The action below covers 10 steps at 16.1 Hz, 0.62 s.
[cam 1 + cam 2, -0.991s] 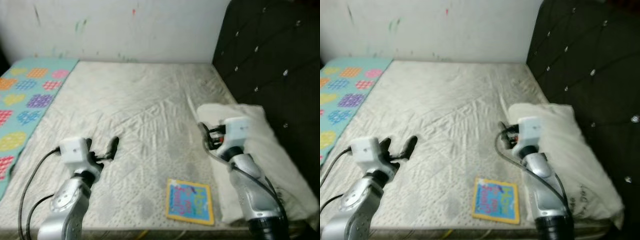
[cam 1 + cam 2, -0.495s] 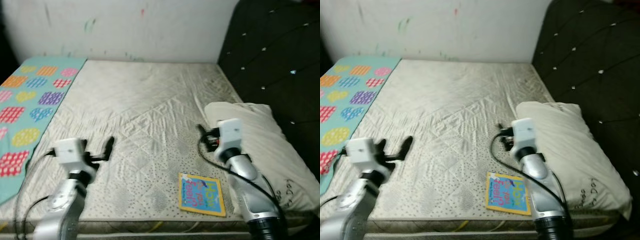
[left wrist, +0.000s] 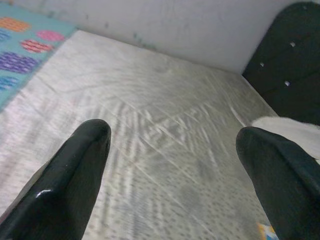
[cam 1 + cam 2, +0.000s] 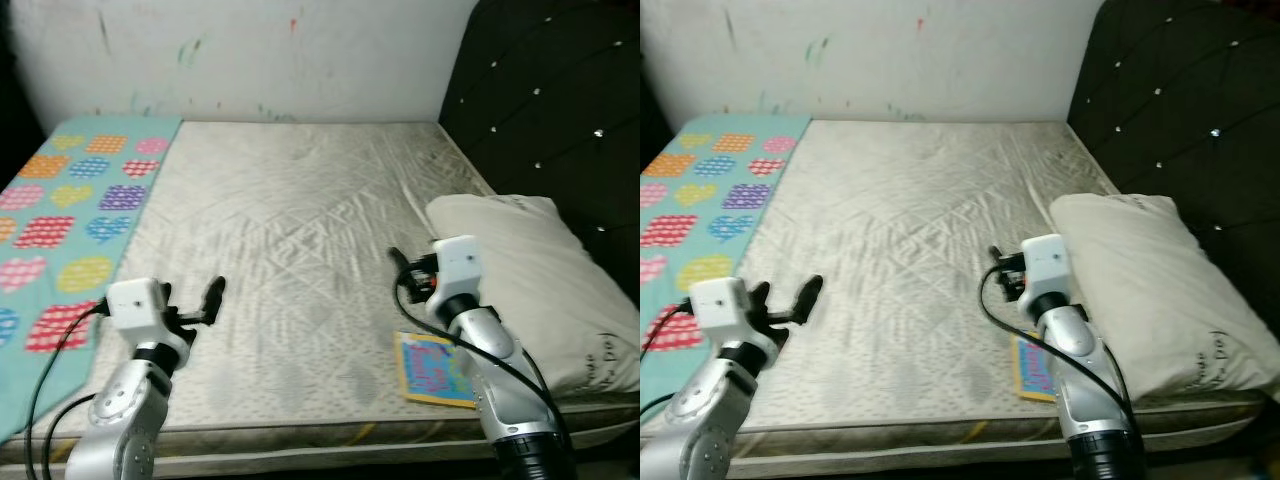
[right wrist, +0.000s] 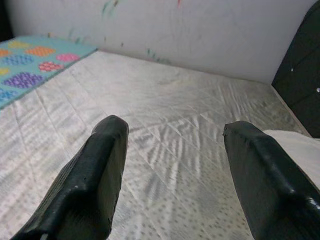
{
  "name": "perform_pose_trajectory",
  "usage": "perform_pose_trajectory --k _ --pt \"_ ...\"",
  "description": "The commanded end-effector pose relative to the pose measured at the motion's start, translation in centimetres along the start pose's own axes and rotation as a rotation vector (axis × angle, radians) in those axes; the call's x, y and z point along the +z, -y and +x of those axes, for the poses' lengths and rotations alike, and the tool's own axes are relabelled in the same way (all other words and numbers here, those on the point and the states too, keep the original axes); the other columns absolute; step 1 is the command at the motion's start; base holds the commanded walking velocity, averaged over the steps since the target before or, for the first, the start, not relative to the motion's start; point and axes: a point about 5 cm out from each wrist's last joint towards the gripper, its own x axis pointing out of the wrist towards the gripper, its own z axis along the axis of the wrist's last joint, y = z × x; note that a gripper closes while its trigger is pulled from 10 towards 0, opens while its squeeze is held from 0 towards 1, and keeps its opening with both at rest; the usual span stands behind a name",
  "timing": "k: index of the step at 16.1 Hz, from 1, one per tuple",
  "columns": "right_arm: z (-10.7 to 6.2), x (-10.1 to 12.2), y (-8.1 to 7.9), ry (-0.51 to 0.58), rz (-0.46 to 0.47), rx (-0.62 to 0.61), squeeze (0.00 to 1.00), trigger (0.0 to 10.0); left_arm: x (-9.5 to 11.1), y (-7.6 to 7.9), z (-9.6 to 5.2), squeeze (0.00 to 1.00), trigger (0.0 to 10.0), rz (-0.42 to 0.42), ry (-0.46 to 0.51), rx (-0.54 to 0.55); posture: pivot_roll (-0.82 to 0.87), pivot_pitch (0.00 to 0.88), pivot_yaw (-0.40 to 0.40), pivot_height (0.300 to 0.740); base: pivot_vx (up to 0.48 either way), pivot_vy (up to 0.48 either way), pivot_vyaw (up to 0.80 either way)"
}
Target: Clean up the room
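Compared with a second ago, the camera is showing more of the colourful blanket [image 4: 70, 215] on the left, so the view is shifting rather than the things. Both arms are hovering low over the bed [image 4: 300, 210]. The left hand [image 4: 205, 300] is spreading its fingers, as is the right hand [image 5: 175, 175]. The book [image 4: 437, 368] is lying near the bed's front edge, beside the right arm, with the pillow [image 4: 540, 270] just right of it.
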Motion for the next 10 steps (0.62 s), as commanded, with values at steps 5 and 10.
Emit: perform_pose_trajectory --k 5,10 --pt "-0.17 0.19 1.01 -0.001 0.005 -0.021 0.0 10.0 -0.06 0.87 0.39 0.0 10.0 -0.009 -0.007 -0.027 -0.17 0.0 -0.01 0.74 0.0 0.48 0.0" --pt "-0.1 0.1 0.88 -0.006 0.009 -0.012 0.0 10.0 -0.07 0.85 0.49 0.0 10.0 -0.01 -0.006 -0.023 -0.16 0.0 -0.011 0.74 0.0 0.48 0.0"
